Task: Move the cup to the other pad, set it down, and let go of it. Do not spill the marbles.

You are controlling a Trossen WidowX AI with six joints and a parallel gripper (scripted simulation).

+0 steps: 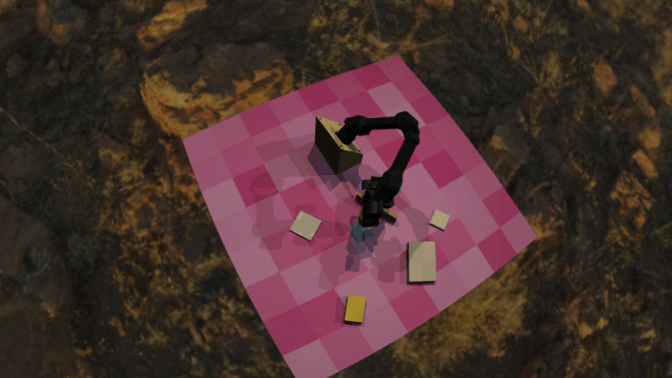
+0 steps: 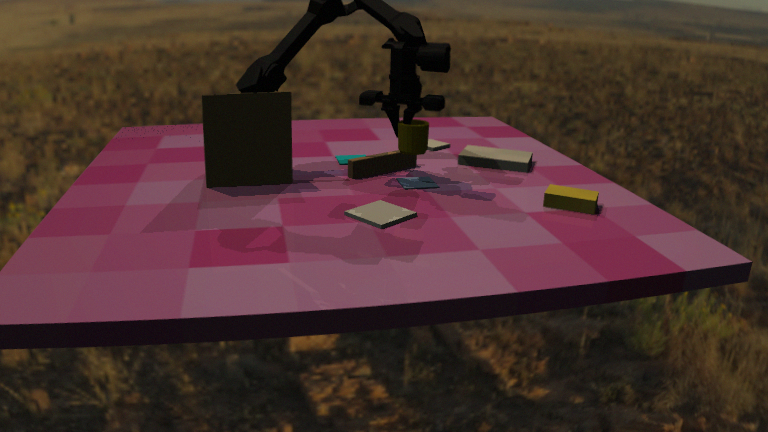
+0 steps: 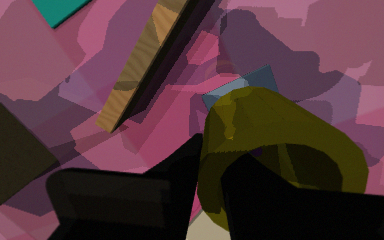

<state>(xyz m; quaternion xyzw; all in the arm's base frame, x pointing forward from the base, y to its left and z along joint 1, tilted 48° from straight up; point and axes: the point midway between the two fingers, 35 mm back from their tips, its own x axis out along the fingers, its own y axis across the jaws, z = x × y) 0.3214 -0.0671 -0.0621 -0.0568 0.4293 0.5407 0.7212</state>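
The olive-yellow cup hangs upright in the air above the blue-grey pad. My gripper is shut on the cup's wall, one finger inside and one outside. A small dark purple spot shows inside the cup, perhaps a marble; the rest of the inside is dark or hidden by the finger. The teal pad lies beyond the wooden bar, partly hidden by the arm in the top view.
The wooden bar stands between the pads. Flat cream tile, large cream block, small cream tile and yellow block lie around. A tall box stands by the arm's base.
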